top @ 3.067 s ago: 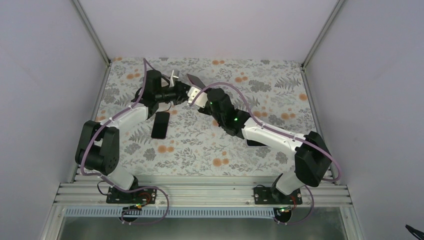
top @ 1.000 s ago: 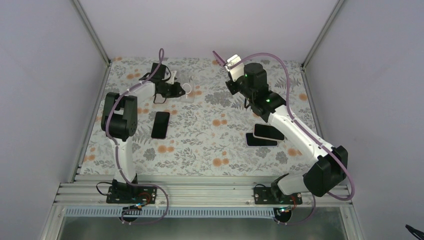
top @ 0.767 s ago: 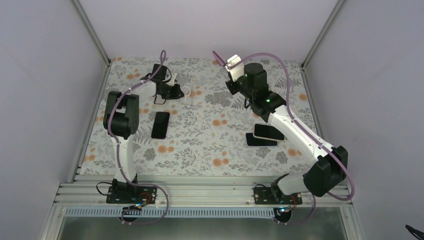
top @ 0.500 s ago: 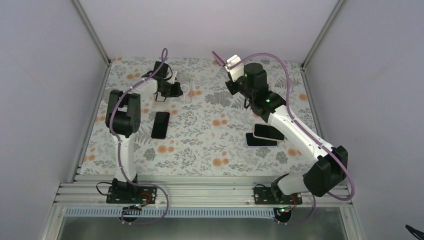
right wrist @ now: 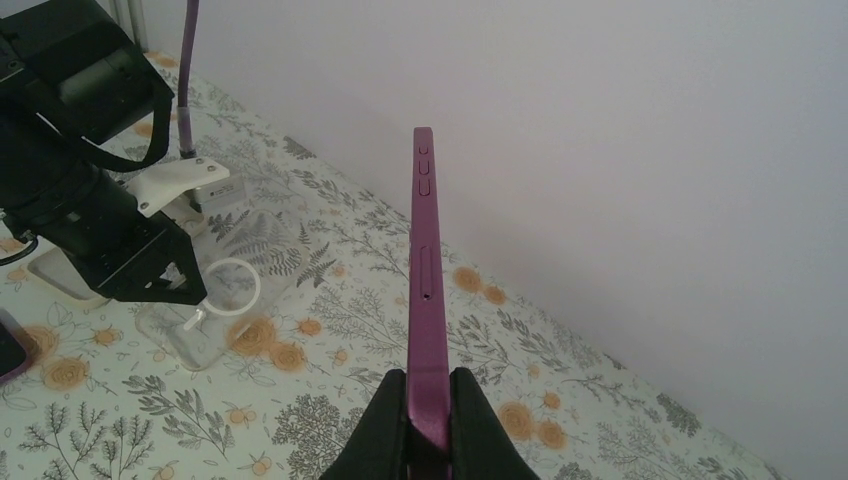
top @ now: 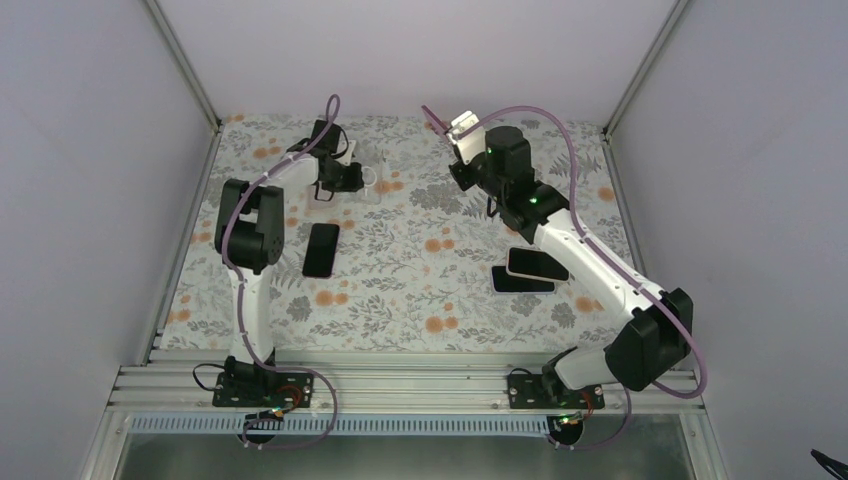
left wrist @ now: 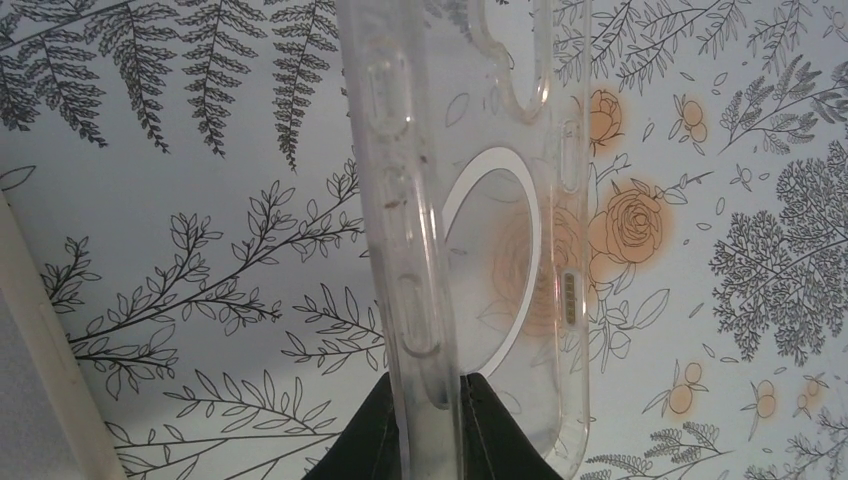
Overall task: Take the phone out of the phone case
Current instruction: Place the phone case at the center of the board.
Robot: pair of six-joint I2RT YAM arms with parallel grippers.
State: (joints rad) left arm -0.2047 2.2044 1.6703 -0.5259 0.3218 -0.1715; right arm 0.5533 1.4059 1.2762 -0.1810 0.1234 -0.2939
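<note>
We pinched the phone (right wrist: 423, 250) edgewise in our right fingers (right wrist: 380, 435), the case (left wrist: 470, 230) in our left fingers (left wrist: 368, 450); either thin grip could slip.

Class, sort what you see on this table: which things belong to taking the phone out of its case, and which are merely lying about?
Part of the job:
- clear case, gripped by the left end effector
- purple phone, gripped by the right end effector

Lying about:
- black phone, flat on the table
- two stacked phones, further right
</note>
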